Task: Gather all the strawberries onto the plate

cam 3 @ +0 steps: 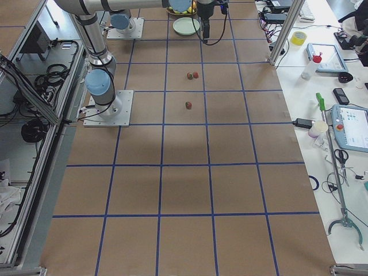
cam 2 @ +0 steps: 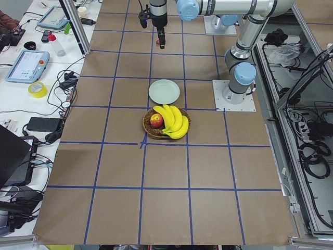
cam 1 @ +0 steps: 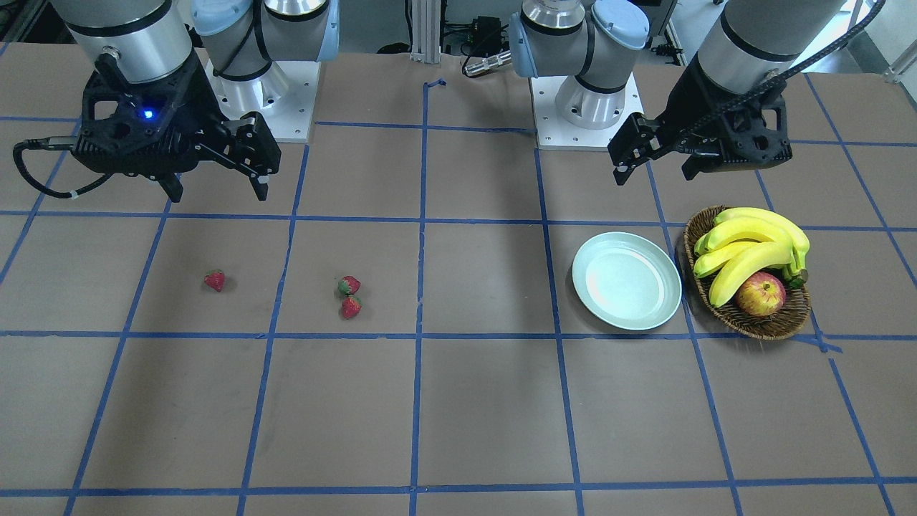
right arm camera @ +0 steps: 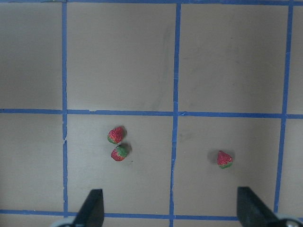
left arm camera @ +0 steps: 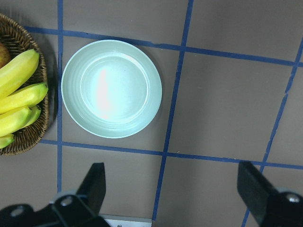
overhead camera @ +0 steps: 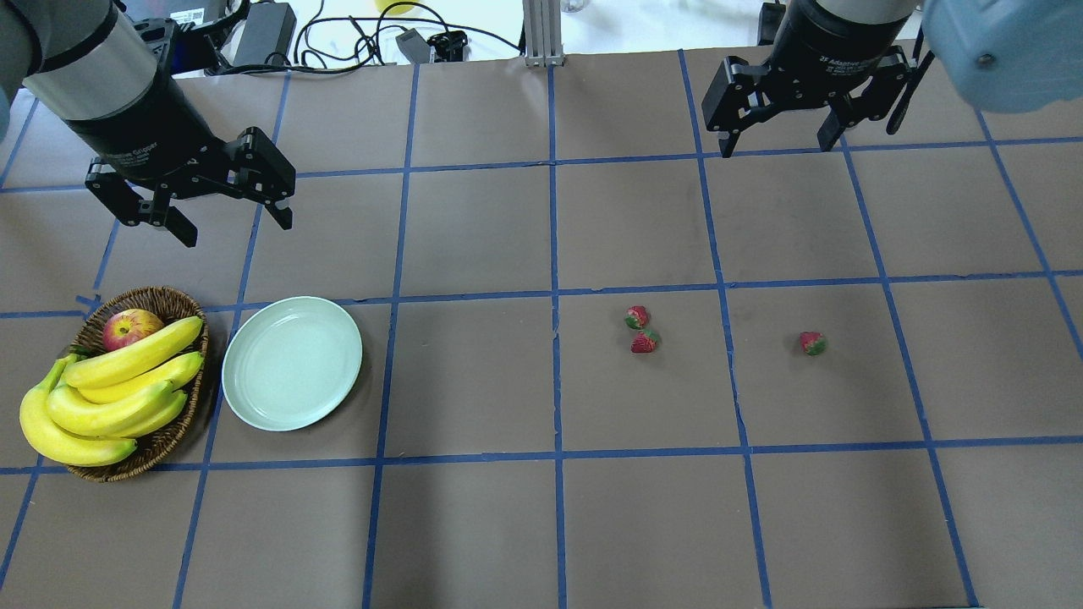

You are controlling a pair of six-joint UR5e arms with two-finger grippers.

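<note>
Three strawberries lie on the brown table: two close together (overhead camera: 637, 317) (overhead camera: 645, 342) and one apart (overhead camera: 813, 342). They also show in the front view (cam 1: 349, 285) (cam 1: 351, 307) (cam 1: 214, 280) and the right wrist view (right arm camera: 115, 135) (right arm camera: 119, 152) (right arm camera: 224, 159). The pale mint-green plate (overhead camera: 292, 362) is empty; it also shows in the left wrist view (left arm camera: 111, 88). My left gripper (overhead camera: 237, 228) hangs open above the table behind the plate. My right gripper (overhead camera: 777, 145) hangs open, high and well behind the strawberries. Both are empty.
A brown wicker basket (overhead camera: 161, 296) with a bunch of bananas (overhead camera: 110, 389) and a red-yellow apple (overhead camera: 131, 328) stands just beside the plate at the table's left end. Blue tape lines grid the table. Cables and devices lie beyond the far edge.
</note>
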